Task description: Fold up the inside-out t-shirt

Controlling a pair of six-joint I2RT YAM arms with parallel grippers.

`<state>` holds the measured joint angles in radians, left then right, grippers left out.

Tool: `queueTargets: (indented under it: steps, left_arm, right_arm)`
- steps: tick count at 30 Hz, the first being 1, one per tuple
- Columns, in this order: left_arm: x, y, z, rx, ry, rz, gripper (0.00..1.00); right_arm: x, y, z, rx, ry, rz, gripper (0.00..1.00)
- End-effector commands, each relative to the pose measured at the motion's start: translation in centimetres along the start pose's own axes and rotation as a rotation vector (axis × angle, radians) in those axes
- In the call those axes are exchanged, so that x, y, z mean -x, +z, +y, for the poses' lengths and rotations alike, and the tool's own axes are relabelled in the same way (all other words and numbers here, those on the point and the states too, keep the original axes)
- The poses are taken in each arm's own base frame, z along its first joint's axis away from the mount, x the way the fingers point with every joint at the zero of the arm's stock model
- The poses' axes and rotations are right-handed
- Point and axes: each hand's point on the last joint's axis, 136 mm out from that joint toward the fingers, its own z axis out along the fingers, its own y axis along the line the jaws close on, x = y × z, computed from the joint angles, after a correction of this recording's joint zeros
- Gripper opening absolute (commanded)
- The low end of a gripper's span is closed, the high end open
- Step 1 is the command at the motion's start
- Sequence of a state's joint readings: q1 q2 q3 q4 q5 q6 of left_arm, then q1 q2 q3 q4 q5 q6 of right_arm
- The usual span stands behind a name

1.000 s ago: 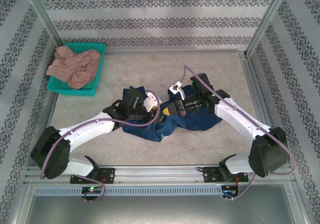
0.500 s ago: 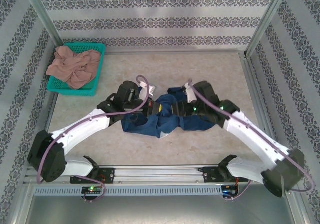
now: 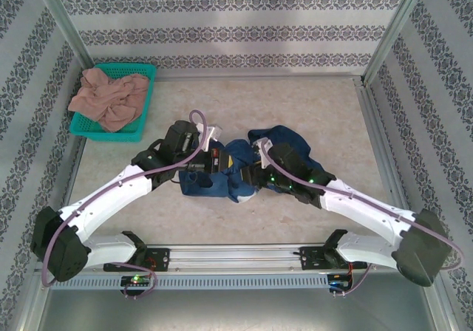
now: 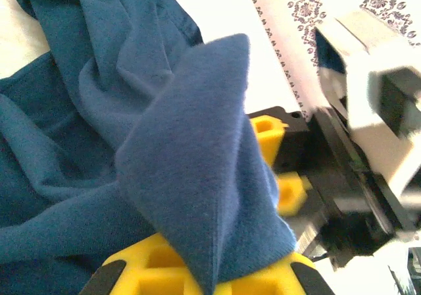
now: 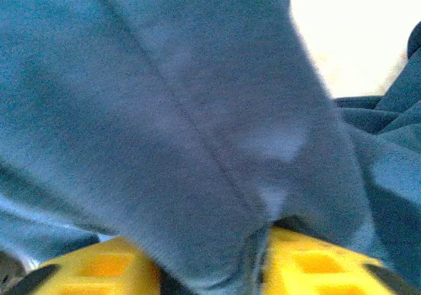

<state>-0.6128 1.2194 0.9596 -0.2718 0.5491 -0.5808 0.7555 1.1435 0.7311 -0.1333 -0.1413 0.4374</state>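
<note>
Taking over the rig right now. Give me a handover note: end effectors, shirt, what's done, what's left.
Left end effector: shut on a fold of the shirt.
Right end effector: closing on the shirt too, with cloth between its yellow fingers.
Shirt: bunched in a heap in the middle of the table, both end effectors close together at it.
Pink garment: in the basket at far left, not part of the job.
Done: the left grasp. No fold made yet.
Left: spread the shirt flat, then fold it.
</note>
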Motion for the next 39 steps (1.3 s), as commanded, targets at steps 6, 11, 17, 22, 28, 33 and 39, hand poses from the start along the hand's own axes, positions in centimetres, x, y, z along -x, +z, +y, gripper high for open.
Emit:
queueTargets:
  steps: [6,11,17,22,28,33,39]
  left_arm:
    - [1.5,-2.7,-1.2,-0.211,-0.115,-0.038,0.0]
    - [0.5,-2.9,-0.7,-0.162,-0.089,0.013,0.11]
    - [1.1,-5.9,3.7,0.249,0.073,-0.102,0.59]
    - [-0.1,-7.2,2.2,0.345,0.206,-0.11,0.64]
    - [-1.5,-3.5,-1.3,0.111,0.13,-0.022,0.6]
    - [-0.4,-1.1,-2.3,0.02,0.093,-0.028,0.63]
    - [-0.9,1.2,-1.4,0.007,0.035,0.022,0.58]
  right_arm:
    - [1.1,-4.7,3.2,0.429,-0.011,-0.037,0.0]
    - [1.8,-7.5,5.1,0.624,-0.06,-0.06,0.0]
    - [3.1,-7.9,5.8,0.659,-0.084,-0.06,0.0]
    - [3.8,-7.8,5.8,0.65,-0.079,-0.078,0.0]
    - [3.6,-7.8,5.6,0.636,-0.083,-0.082,0.0]
    - [3.3,-7.8,5.2,0.619,-0.083,-0.087,0.0]
    - [3.4,-8.0,5.1,0.607,-0.086,-0.096,0.0]
